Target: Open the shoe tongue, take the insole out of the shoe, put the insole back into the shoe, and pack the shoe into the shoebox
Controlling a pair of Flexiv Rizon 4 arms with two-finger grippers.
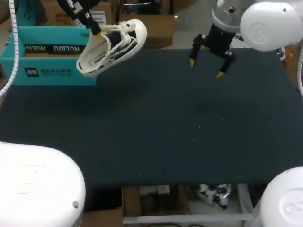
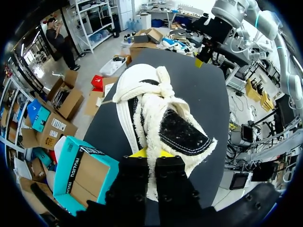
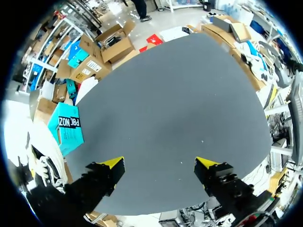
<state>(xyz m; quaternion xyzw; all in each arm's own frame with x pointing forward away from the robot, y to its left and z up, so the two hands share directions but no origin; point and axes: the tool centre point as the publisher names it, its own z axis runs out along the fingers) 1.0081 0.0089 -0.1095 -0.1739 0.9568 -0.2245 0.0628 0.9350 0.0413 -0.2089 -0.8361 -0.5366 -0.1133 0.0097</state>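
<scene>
A: What was in shoebox (image 1: 47, 61)?
B: Couldn't tell, interior partly hid by shoe (image 1: 111, 47). It hung off bench (image 1: 165, 123) beside box w/ left end effector (image 1: 97, 34) clamped on it; right end effector (image 1: 206, 67) was wide open, empty.

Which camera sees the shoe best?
The left wrist view: the shoe fills it, laces and tongue plain, held in the left gripper. The head view shows it whole but small, near the shoebox. The right wrist view catches only part, beside the right gripper.

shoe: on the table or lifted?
Lifted, tilted. The left gripper is shut on the shoe, which hangs clear of the table, by the shoebox.
</scene>
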